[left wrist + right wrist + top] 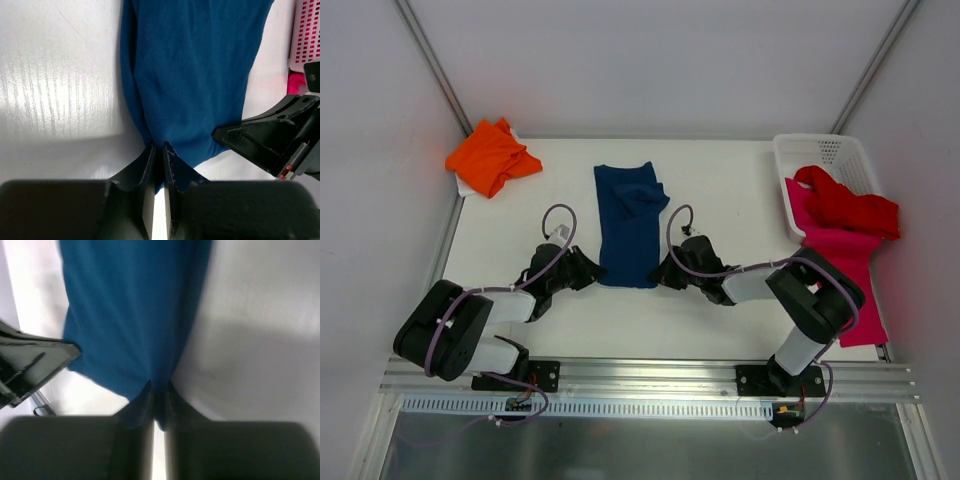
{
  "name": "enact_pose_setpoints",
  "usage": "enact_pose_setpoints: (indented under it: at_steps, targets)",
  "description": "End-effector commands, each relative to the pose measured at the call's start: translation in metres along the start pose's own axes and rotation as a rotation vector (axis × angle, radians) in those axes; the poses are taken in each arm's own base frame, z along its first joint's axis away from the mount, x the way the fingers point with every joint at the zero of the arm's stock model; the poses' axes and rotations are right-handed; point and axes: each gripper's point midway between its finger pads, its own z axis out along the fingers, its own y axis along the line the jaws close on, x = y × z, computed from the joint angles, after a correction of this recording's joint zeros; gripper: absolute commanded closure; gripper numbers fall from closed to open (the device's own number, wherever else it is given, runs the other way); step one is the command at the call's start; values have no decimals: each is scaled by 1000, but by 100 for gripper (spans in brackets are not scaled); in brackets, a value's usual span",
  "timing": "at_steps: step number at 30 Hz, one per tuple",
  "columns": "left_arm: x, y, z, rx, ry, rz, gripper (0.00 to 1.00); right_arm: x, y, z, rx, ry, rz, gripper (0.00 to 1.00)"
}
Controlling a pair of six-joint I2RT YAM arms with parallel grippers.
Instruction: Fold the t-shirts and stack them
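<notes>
Top view: navy shirt (pixel 628 225) lies as long narrow strip on table (pixel 730 185). Left gripper (pixel 596 272) at its near-left corner, right gripper (pixel 663 272) at its near-right corner. Orange shirt (pixel 492 157) well left of it. Red shirt (pixel 845 203) and pink shirt (pixel 850 275) well right of it, spilling from basket (pixel 820 150).

Left wrist view: jaws narrow, pinching navy shirt (pixel 195 75) at near hem.

Right wrist view: blurred; jaws narrow, pinching navy shirt (pixel 130 310) at near hem.

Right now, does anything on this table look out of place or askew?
Yes. The magenta-pink t-shirt spills out of the white mesh basket onto the table, with the red t-shirt heaped over the basket's rim. The orange t-shirt lies crumpled in the far left corner. The navy t-shirt is bunched at its far end.
</notes>
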Motion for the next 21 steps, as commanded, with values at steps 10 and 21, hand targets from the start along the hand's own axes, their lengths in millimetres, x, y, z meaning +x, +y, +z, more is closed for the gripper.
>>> enact_pose_setpoints:
  at_steps: [10, 21]
  targets:
    - [9, -6, -16, 53, 16, -39, 100, 46, -28, -32, 119, 75, 17, 100]
    - [13, -46, -67, 170, -2, -83, 100, 45, 3, -98, 243, 6, -79, 99]
